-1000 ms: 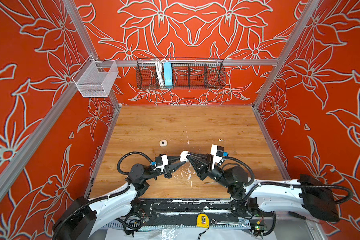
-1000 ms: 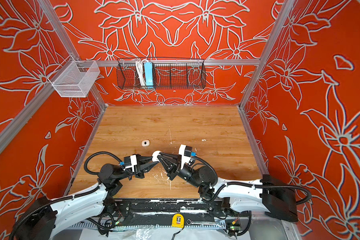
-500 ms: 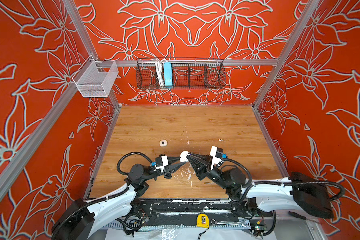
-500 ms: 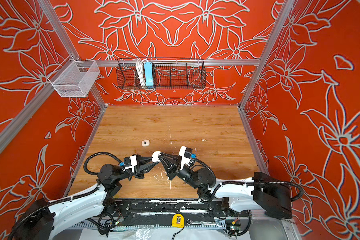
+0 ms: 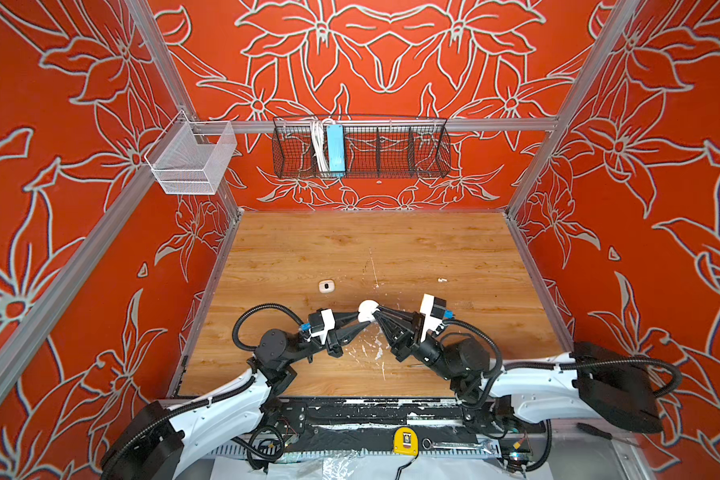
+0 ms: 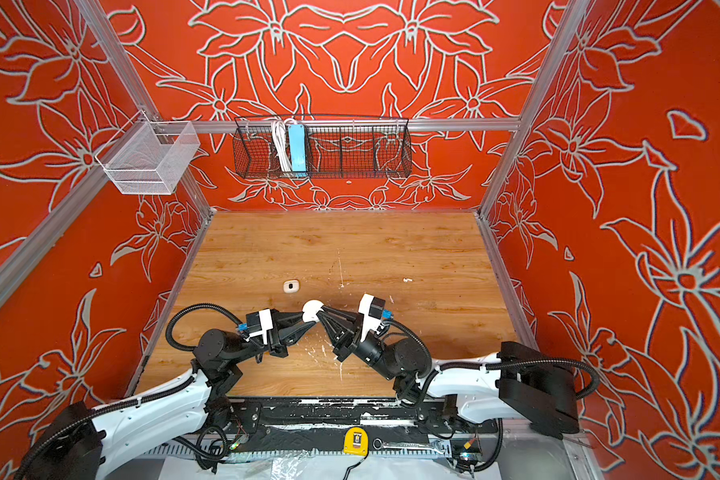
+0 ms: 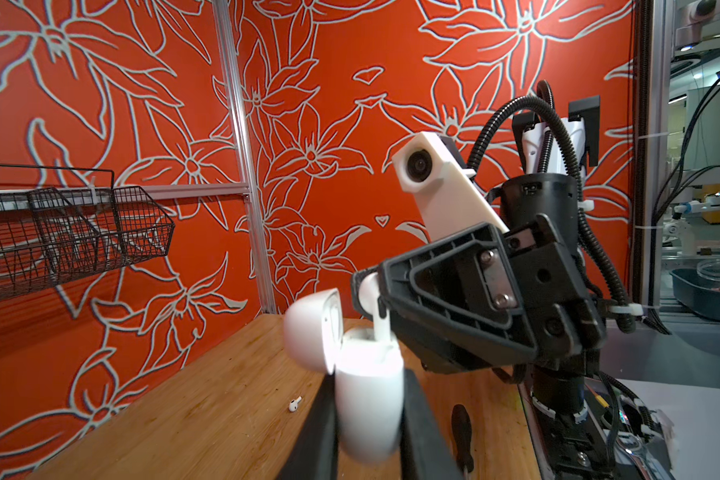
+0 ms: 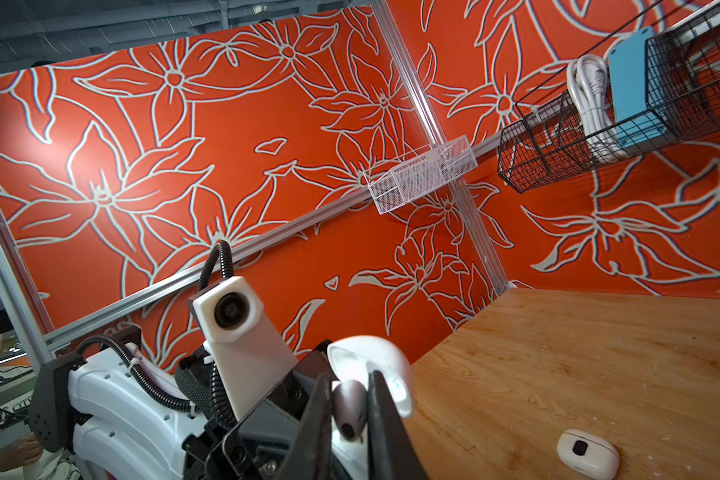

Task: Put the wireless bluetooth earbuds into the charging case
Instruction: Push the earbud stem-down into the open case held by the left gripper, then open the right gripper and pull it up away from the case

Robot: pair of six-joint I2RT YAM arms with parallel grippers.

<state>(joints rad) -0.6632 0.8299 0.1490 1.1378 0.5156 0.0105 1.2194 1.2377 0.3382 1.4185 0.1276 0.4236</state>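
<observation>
Two grippers meet over table point(image 5: 350, 249). Left gripper point(image 7: 370, 376) fingers clamp charging case point(image 7: 366, 415) body (lid hinged open); right gripper point(image 8: 348, 380) fingers pinch earbud point(image 8: 350, 409) head, stem at case opening. Second earbud point(image 5: 442, 280) on table, well apart.

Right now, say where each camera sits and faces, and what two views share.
Top views: overhead, looking down at the table; left arm and right arm show.
Left wrist: behind the left gripper holding the charging case, facing the right gripper.
Right wrist: behind the right gripper pinching an earbud, facing the left arm.
Both wrist views share the case.
</observation>
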